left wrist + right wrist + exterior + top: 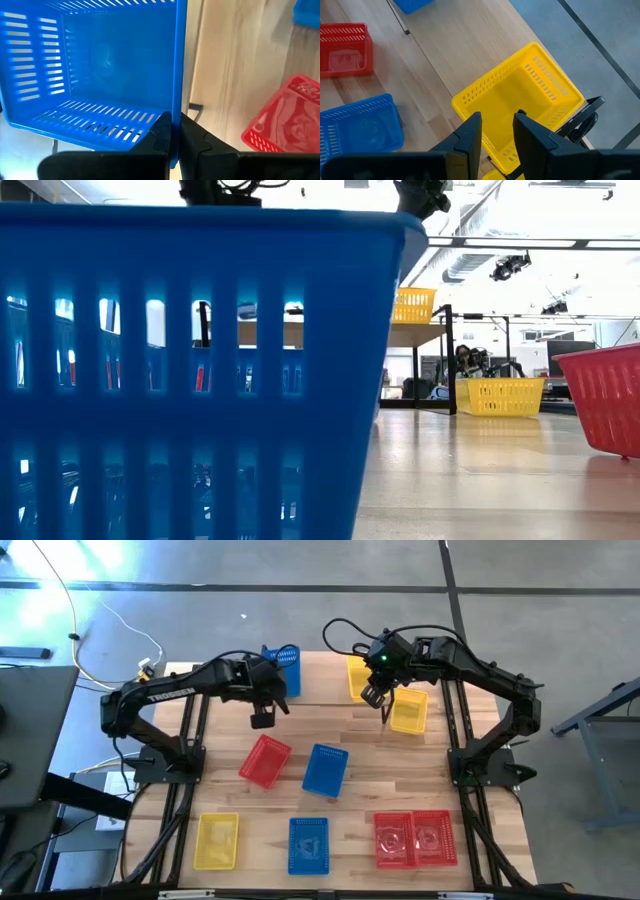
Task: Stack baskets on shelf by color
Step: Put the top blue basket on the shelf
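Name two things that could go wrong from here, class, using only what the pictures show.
1. The left pincer grips the blue basket only by one thin wall, so it could tilt or slip loose.
2. The right pincer stands open over a yellow basket near the shelf's end; a nudge might push it off.

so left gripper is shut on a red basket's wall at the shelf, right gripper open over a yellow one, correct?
Not quite: the basket is blue, not red. The left wrist view shows the left gripper shut on the blue basket wall. The rest holds: the right gripper is open over a yellow basket.
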Motion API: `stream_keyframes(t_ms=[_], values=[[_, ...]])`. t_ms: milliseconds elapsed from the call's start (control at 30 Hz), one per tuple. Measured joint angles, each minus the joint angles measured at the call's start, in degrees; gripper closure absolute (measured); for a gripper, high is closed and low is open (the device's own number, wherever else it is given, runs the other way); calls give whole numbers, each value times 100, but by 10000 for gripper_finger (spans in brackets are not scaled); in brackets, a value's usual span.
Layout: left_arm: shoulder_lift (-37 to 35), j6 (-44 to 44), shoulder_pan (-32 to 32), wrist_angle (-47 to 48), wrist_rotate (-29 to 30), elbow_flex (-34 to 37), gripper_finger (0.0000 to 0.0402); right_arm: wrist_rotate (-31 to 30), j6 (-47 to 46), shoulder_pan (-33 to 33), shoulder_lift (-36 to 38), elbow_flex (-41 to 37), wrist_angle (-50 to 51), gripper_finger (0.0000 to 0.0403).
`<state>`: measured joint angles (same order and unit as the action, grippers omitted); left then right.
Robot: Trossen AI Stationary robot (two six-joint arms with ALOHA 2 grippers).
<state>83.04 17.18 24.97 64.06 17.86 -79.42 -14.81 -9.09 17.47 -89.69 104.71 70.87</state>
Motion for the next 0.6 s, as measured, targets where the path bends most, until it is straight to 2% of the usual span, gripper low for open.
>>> stream_keyframes(t_ms=[433,600], values=[[252,152,4,208,-54,2,391,6,6,0,2,2,0,304],[252,152,9,205,-5,2,372,327,-148,-51,0,2,1,304]])
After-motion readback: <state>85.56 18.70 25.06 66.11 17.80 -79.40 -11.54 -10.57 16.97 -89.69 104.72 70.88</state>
